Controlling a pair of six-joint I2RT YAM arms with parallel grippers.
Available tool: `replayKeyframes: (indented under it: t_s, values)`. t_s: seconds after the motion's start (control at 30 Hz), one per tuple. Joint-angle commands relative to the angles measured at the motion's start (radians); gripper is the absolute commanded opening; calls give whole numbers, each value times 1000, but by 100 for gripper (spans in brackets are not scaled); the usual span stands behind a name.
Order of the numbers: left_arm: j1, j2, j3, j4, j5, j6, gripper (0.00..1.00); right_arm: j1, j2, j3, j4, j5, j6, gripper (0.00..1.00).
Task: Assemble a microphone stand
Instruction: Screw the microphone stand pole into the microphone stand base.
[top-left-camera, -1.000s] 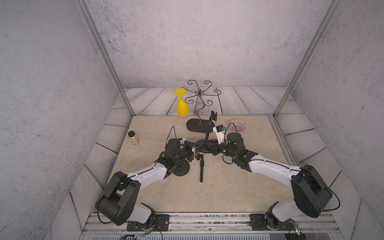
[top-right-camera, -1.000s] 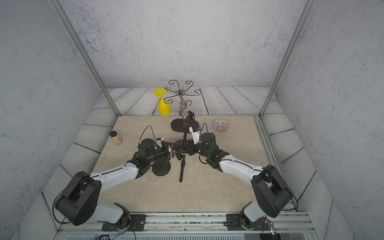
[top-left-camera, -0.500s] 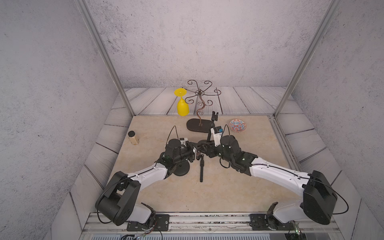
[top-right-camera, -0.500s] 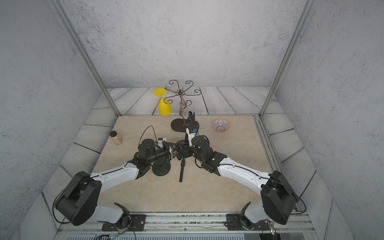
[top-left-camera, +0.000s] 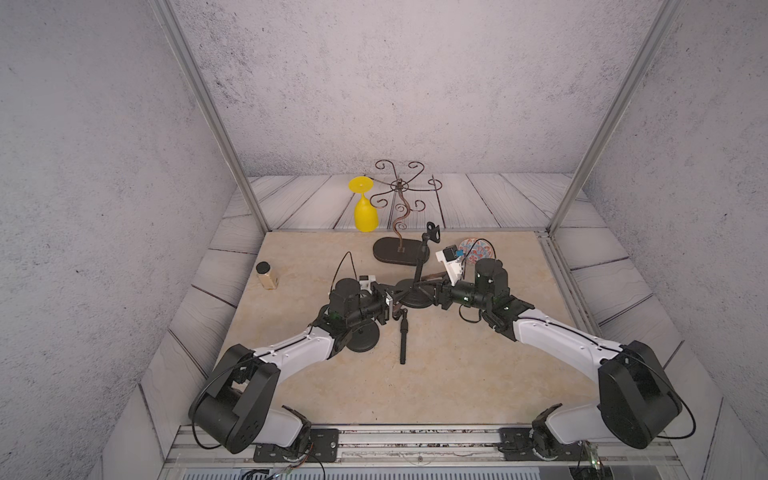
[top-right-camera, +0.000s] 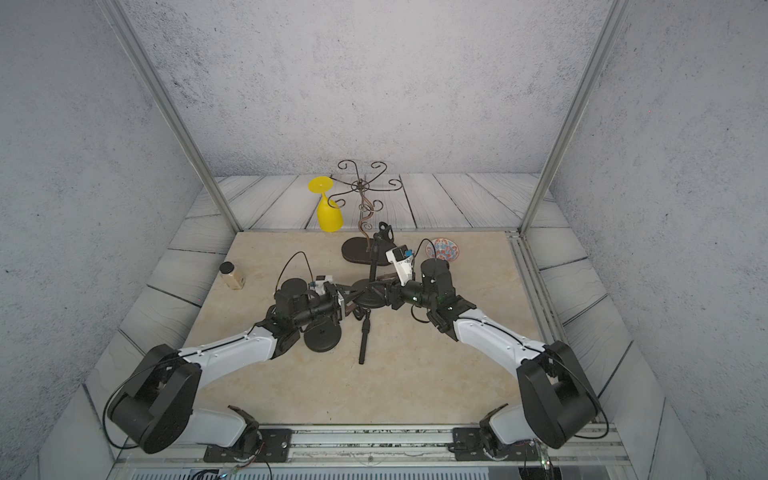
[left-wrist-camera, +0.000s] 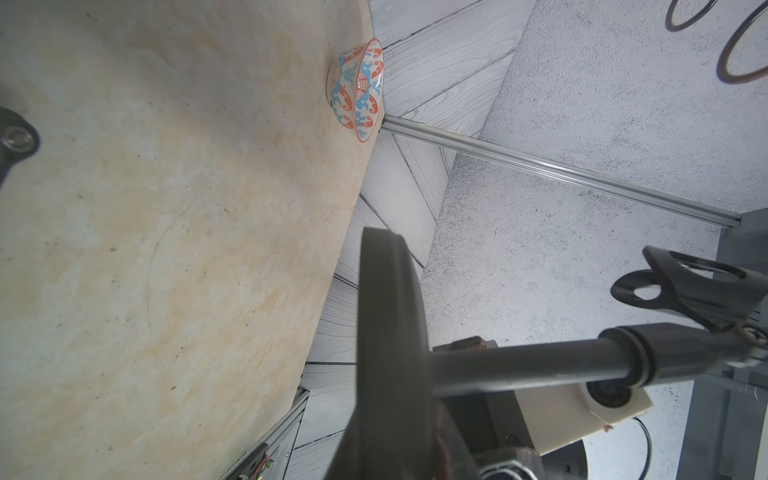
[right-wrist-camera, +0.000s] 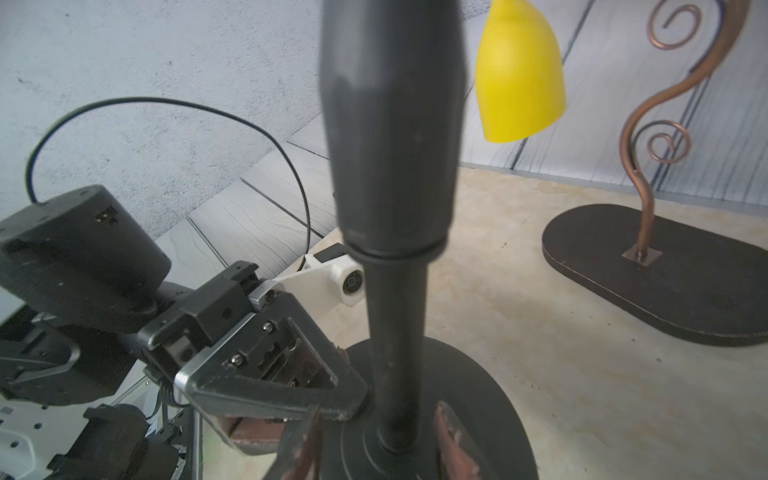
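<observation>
Fingers of my left gripper (top-left-camera: 395, 296) are clenched on the rim of the stand base (top-left-camera: 417, 297), which is held up in the air over the middle of the counter (top-left-camera: 457, 374), a little toward the back edge. The left wrist view shows that disc edge-on right at the gripper. A pole (top-left-camera: 419, 268) rises from the base, with a clip (top-left-camera: 433, 231) at its top. My right gripper (right-wrist-camera: 376, 446) reaches in well above the counter from the right-edge side. In the right wrist view its fingers (right-wrist-camera: 453, 436) stand either side of the pole's foot with a gap on each side, so it is released and grasps nothing. A loose black rod (top-left-camera: 403, 338) lies flat just in front of the base, pointing toward the front edge. A second round disc (top-left-camera: 363, 338) lies beside it, partly under my left arm. A wire rack (top-left-camera: 397, 249) stands at the back edge with a yellow glass (top-left-camera: 365, 214) hanging upside down from it. A patterned bowl (top-left-camera: 482, 250) sits toward the back right corner, and a small jar (top-left-camera: 267, 277) is near the left edge.
</observation>
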Motion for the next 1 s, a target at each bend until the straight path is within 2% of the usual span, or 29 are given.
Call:
replayKeyframes:
  t_s: [0.0, 0.13, 0.23, 0.33, 0.47, 0.57, 0.63, 0.77, 0.87, 0.9, 0.93, 0.97]
  values:
    - [-1, -48, 18, 59, 8, 20, 0, -7, 47, 42, 17, -86, -32, 40]
    - [-1, -44, 24, 55, 10, 24, 0, -7, 90, 59, 34, -80, -14, 30]
    - [-1, -43, 27, 54, 9, 25, 0, -7, 107, 65, 54, -70, 23, 11]
    - [-1, -39, 31, 54, 13, 30, 0, 1, 100, 57, 57, 5, 88, 0]
    - [-1, -32, 40, 43, 15, 49, 0, 92, 47, 30, 21, 263, 162, 0]
    - [-1, -23, 40, 46, 15, 50, 0, 238, 24, 56, -68, 693, 236, 0]
    - [-1, -17, 41, 49, 20, 53, 0, 311, 56, 139, -201, 892, 349, 0]
    - [-1, -12, 42, 39, 24, 72, 0, 374, 140, 315, -391, 971, 462, 0]
    - [1, -15, 32, 38, 17, 79, 0, 382, 126, 307, -385, 954, 461, 0]
    - [1, -17, 28, 41, 13, 79, 0, 382, 106, 288, -373, 948, 441, 10]
    - [2, -20, 25, 41, 10, 80, 0, 380, 82, 265, -360, 938, 411, 29]
    - [1, -21, 22, 41, 6, 79, 0, 379, 58, 246, -349, 926, 380, 41]
